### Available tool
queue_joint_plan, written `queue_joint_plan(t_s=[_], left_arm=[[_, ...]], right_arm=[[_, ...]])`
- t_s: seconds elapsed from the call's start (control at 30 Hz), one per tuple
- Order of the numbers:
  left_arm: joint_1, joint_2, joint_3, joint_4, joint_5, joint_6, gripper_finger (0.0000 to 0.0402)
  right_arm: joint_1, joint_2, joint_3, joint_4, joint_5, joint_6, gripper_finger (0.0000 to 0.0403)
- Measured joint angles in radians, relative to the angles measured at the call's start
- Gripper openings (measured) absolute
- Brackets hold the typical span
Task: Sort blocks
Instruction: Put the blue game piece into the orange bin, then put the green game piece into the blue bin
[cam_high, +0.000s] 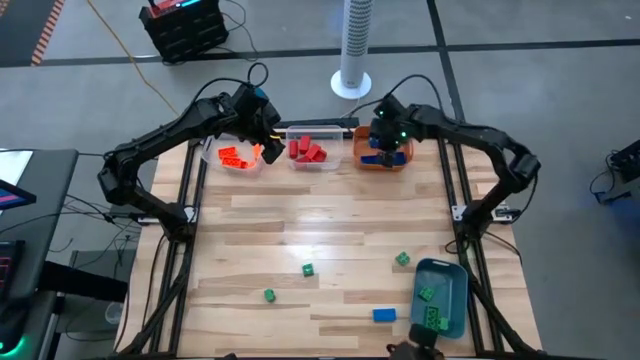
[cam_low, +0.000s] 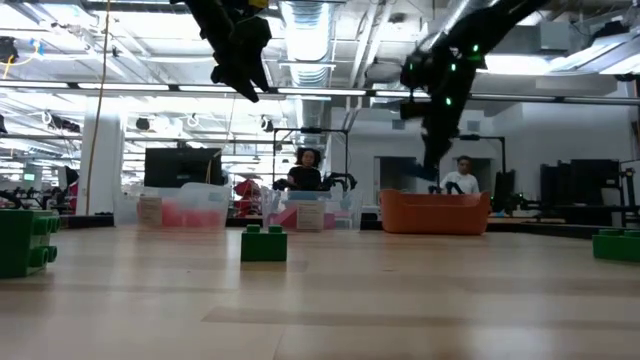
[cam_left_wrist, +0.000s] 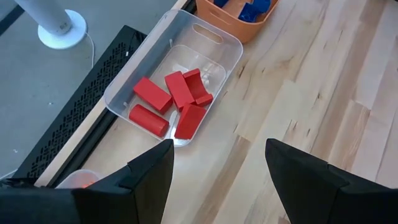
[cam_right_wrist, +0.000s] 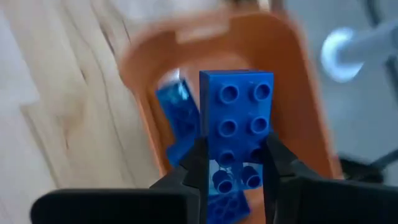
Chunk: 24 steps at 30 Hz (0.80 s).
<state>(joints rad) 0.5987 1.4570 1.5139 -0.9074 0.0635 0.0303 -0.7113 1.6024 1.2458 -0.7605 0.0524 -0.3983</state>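
My right gripper (cam_right_wrist: 235, 152) hangs over the orange bin (cam_high: 365, 160) at the table's far right, shut on a blue block (cam_right_wrist: 236, 106). More blue blocks (cam_right_wrist: 177, 112) lie inside that bin. My left gripper (cam_left_wrist: 219, 149) stands open and holds nothing, above the far edge between two clear bins, one holding orange blocks (cam_high: 236, 156) and one holding red blocks (cam_left_wrist: 177, 99). Loose on the near half of the table lie green blocks (cam_high: 308, 269), (cam_high: 269, 295), (cam_high: 402, 259) and a blue block (cam_high: 384, 315). My right gripper pinches the blue block between its two fingers by its two long sides, near one end (cam_right_wrist: 214, 158). The fingers slant steeply down from above. The block's studded face is turned toward the wrist camera. It is lifted clear above the orange bin.
A blue-grey bin (cam_high: 460, 285) with green blocks stands at the near right. A white fan base (cam_high: 351, 83) stands on the floor beyond the far edge. Metal frame rails run along both table sides. In the low view, people sit in the room behind.
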Motion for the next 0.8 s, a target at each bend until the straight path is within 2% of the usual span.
queue_joint_plan(t_s=[0.17,0.37,0.47,0.63,0.8], left_arm=[[0.0,0.0,0.0,0.0,0.009,-0.017,0.0249],[-0.016,0.0,0.0,-0.048,0.093,0.033,0.0249],[-0.055,0.0,0.0,-0.108,0.127,0.115,0.0249],[-0.196,0.0,-0.027,-0.193,0.098,0.239,0.0249],[-0.372,-0.001,-0.096,-0.199,0.058,0.098,0.0249]], right_arm=[[-0.026,0.083,-0.002,-0.033,-0.001,0.009,0.0117],[-0.029,0.135,0.05,-0.139,0.0,0.035,0.0223],[-0.033,0.124,0.115,-0.235,0.036,0.051,0.0257],[0.036,0.021,0.189,-0.284,0.037,0.135,0.0261],[0.132,-0.07,0.19,-0.238,0.074,0.315,0.0251]])
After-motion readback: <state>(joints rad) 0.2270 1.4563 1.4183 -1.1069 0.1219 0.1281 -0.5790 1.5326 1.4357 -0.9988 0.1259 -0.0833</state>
